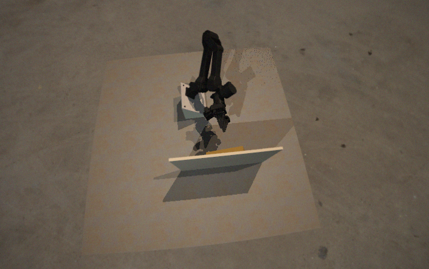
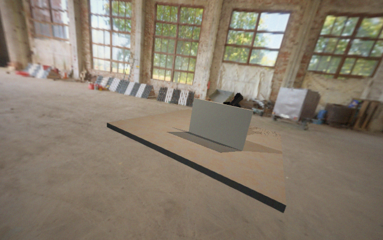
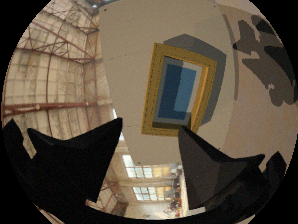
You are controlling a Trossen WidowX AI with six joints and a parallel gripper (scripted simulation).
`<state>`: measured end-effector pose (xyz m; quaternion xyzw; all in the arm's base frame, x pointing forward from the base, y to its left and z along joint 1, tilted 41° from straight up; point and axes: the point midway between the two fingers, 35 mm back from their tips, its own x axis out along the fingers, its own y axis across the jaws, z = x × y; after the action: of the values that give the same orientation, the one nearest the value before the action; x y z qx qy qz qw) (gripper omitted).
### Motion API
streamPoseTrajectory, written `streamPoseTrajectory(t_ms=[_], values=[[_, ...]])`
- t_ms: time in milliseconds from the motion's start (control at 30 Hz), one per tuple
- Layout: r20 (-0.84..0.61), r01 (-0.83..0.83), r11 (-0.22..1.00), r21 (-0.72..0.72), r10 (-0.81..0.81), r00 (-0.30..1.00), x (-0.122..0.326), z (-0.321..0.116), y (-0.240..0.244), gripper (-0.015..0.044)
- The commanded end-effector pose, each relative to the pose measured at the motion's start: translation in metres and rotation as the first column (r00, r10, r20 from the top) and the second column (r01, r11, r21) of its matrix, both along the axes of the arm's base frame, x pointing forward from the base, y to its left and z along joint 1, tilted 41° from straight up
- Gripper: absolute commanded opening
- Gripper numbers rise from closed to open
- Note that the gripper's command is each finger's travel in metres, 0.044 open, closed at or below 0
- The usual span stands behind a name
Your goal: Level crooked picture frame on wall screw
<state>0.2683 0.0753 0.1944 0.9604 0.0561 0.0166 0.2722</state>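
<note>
The picture frame, gold with a blue picture (image 3: 153,90) (image 1: 225,150), hangs on the front of the upright grey wall panel (image 3: 127,75) (image 1: 221,161) (image 2: 220,124). In the wrist view the frame is tilted against the panel's edges, so it hangs crooked. In the top view only its gold top edge shows. The screw and notched strip are hidden. My gripper (image 1: 226,125) (image 3: 150,125) is open and empty, in front of the panel with a gap to it. In the wrist view the right fingertip overlaps the frame's lower right corner. The panel hides the gripper in the exterior view.
The panel stands on a wide tan board (image 1: 126,190) (image 2: 158,127) and casts shadows on it. A white plate with small holes (image 1: 187,102) is under the arm's base. The arm's top (image 2: 236,99) shows over the panel in the exterior view.
</note>
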Motion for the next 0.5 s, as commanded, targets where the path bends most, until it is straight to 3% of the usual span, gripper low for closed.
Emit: streamPoseTrajectory(t_ms=[0,233,467], values=[[0.003,-0.001,1.000,0.006,0.001,1.000,0.018,0.005,0.003,0.0260],[0.006,-0.001,1.000,0.006,0.001,1.000,0.067,0.001,0.008,0.0260],[0.006,-0.001,1.000,0.006,0.001,1.000,0.072,-0.001,0.008,0.0260]])
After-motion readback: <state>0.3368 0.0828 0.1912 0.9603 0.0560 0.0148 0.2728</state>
